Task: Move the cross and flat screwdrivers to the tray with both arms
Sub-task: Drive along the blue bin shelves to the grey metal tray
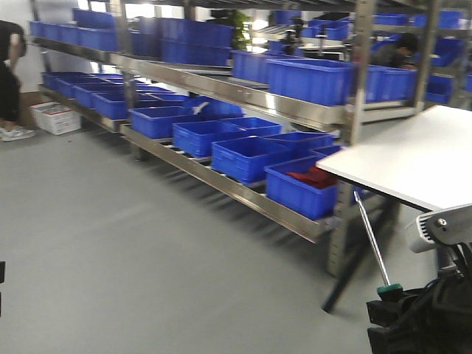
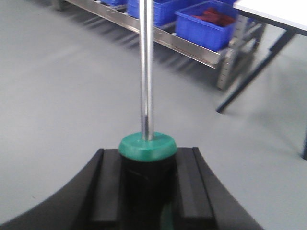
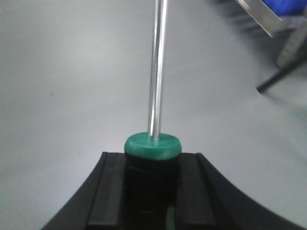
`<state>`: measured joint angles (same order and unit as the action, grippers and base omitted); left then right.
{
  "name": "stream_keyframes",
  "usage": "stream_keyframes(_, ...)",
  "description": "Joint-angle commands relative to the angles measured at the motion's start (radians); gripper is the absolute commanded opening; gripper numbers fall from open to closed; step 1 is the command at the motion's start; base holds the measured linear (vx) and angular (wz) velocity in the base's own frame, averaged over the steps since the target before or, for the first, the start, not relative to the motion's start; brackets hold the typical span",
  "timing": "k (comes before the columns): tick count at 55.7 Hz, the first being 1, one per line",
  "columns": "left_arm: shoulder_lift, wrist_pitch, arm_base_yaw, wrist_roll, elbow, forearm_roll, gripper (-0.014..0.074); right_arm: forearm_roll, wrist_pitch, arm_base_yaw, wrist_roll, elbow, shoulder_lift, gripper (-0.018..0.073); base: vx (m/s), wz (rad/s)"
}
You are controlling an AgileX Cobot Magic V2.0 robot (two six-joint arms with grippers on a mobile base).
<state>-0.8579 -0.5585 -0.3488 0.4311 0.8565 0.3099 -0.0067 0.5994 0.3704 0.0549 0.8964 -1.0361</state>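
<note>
- The grey floor (image 1: 110,243) is wide and smooth, and the long metal shelves (image 1: 221,92) shine.
- The white table (image 1: 413,155) is flat with thin dark legs. The blue bins (image 1: 310,80) are deep plastic boxes.
- We cannot see the tray in any view, so we think we must find it first.
- The left gripper (image 2: 147,165) squeezes the first screwdriver (image 2: 147,86) by its handle, with a black pad on each side.
- The right gripper (image 3: 152,165) squeezes the second screwdriver (image 3: 157,72) the same way.
- We should hold tight and move slowly. The long shafts stick far out and could bump the table or the shelves.
- Each handle is dark with a round green cap (image 2: 147,146). Each shaft is thin, straight, shiny steel.
</note>
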Motion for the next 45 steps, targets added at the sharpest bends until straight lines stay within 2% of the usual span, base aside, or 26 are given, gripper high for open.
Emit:
stream_keyframes(1, 0.008, 0.083, -0.001, 0.009, 0.031, 0.017, 0.0003, -0.006, -0.080, -0.003, -0.005, 0.031, 0.017, -0.0008, 0.60, 0.50)
stream_keyframes(45, 0.008, 0.083, -0.001, 0.009, 0.031, 0.017, 0.0003, -0.006, -0.080, -0.003, -0.005, 0.031, 0.017, -0.0008, 0.61, 0.52)
